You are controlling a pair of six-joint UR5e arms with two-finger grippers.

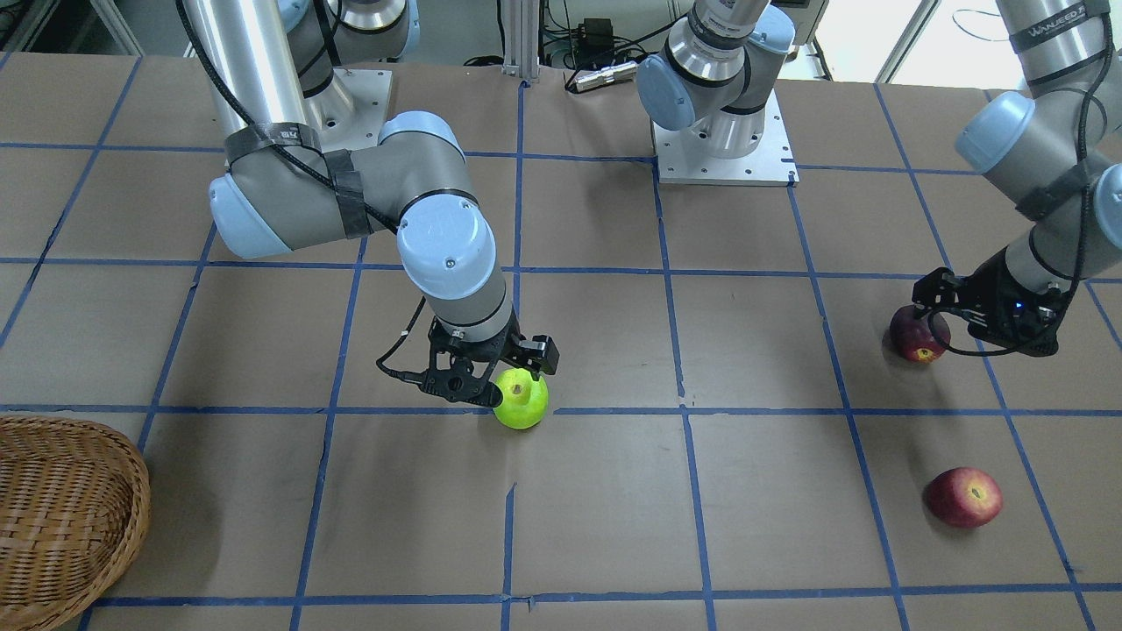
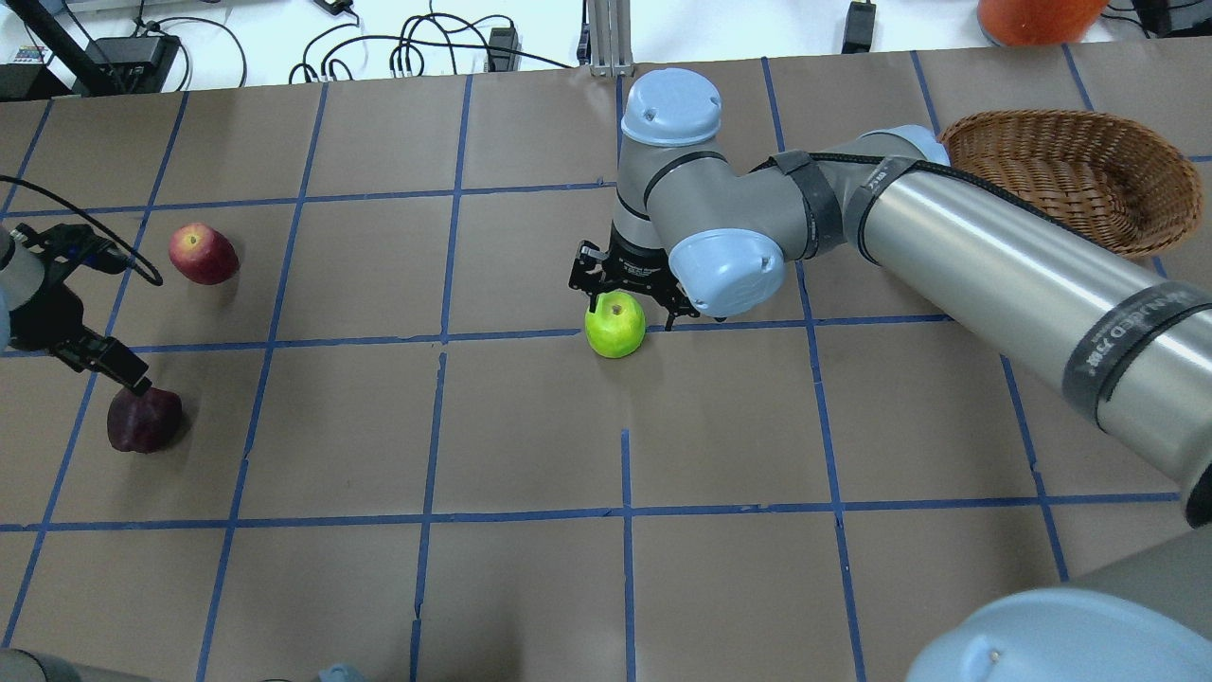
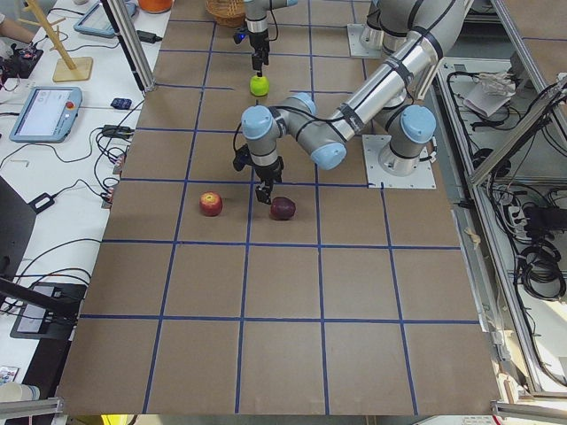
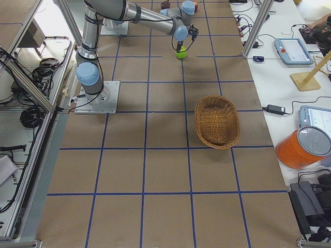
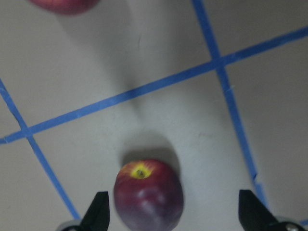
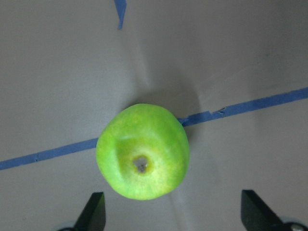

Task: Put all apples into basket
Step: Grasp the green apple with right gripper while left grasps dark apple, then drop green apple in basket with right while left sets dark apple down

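Lime-green skin sits right under the right tool [image 6: 173, 214]. Its jaws are spread wide and hold nothing, and the green apple [image 6: 142, 151] rests on the table [image 2: 530, 426] below them, stem hollow up, on a line of blue tape. In the wrist view the apple lies nearer one jaw than the other. I would centre the tool first, then lower it until the jaws flank the widest part, and close gently, since a round fruit will likely roll from a lopsided pinch.

Over at the robot's left, the left tool [image 5: 175, 211] is also open and empty, low above the maroon apple [image 5: 148, 195], which is again off-centre toward one jaw. The same correction applies there. The red apple [image 2: 202, 254] lies near it on the table, untouched, and seems best left for a later pass.

Farthest off, the basket [image 1: 61, 517] stands well apart on the robot's right with no fruit inside. Each apple should be lifted clear before crossing and released low over the weave.
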